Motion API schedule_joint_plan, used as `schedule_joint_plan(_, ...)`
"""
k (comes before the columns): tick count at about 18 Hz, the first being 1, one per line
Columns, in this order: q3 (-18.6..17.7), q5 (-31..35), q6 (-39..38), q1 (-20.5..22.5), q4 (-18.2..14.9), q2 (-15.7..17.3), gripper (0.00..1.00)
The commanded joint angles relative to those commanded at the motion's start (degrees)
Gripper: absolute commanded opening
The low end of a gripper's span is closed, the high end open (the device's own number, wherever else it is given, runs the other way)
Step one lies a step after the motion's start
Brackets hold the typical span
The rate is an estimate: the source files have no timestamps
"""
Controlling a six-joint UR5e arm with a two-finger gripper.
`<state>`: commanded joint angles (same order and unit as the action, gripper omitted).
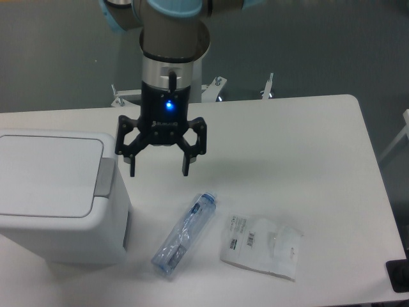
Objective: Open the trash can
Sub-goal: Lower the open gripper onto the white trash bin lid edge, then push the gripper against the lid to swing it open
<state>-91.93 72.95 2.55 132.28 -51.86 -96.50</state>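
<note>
The trash can [57, 198] is a white boxy bin at the left edge of the table, its flat lid down. A grey push tab [105, 177] runs along the lid's right edge. My gripper [158, 173] hangs open just to the right of that tab, fingers pointing down with nothing between them, above the table and apart from the bin. A blue light glows on its black body.
A crushed clear plastic bottle [185, 233] lies on the table below the gripper. A clear plastic bag with a label [261, 245] lies to its right. The arm's base post [172, 77] stands behind the table's far edge.
</note>
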Motion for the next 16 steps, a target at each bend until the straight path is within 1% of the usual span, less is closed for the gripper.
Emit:
schedule_joint_plan(8,-0.35,0.26,0.0,-2.2,0.0,-1.41,1.0)
schedule_joint_plan(16,-0.26,0.26,0.0,-2.2,0.0,-1.49,1.0)
